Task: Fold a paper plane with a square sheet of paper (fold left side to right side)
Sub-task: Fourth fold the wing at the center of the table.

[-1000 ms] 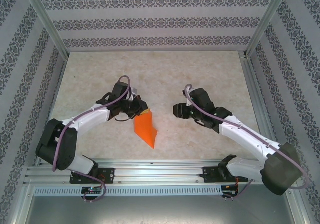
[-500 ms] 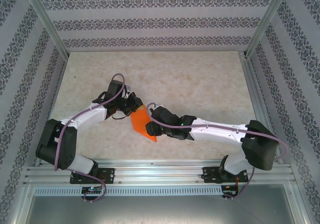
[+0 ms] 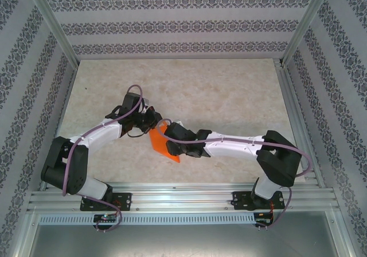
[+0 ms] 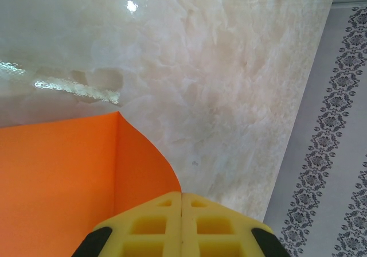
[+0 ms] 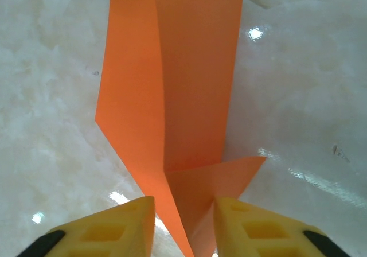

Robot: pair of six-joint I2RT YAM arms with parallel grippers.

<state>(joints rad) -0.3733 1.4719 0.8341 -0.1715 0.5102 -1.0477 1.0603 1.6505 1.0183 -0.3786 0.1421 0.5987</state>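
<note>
The sheet of paper (image 3: 159,140) is bright orange and creased into a pointed shape, its tip towards the near edge. My left gripper (image 3: 153,123) is at its far corner. In the left wrist view the left gripper (image 4: 182,194) has its yellow fingers pressed together, and the curled edge of the paper (image 4: 69,171) runs into their tips. My right gripper (image 3: 170,144) reaches in from the right over the near part. In the right wrist view the right gripper (image 5: 183,204) is open, straddling a raised fold of the paper (image 5: 189,85). The right finger (image 5: 246,222) touches a flap.
The pale marbled table (image 3: 229,90) is boxed in by patterned walls (image 3: 327,96) on three sides. An aluminium rail (image 3: 183,198) with both arm bases runs along the near edge. The right arm (image 3: 241,145) lies across the table's front middle.
The right arm has swung left across the table to the paper, and its jaws have narrowed around the fold. The left gripper and the paper's far corner shifted slightly left.
</note>
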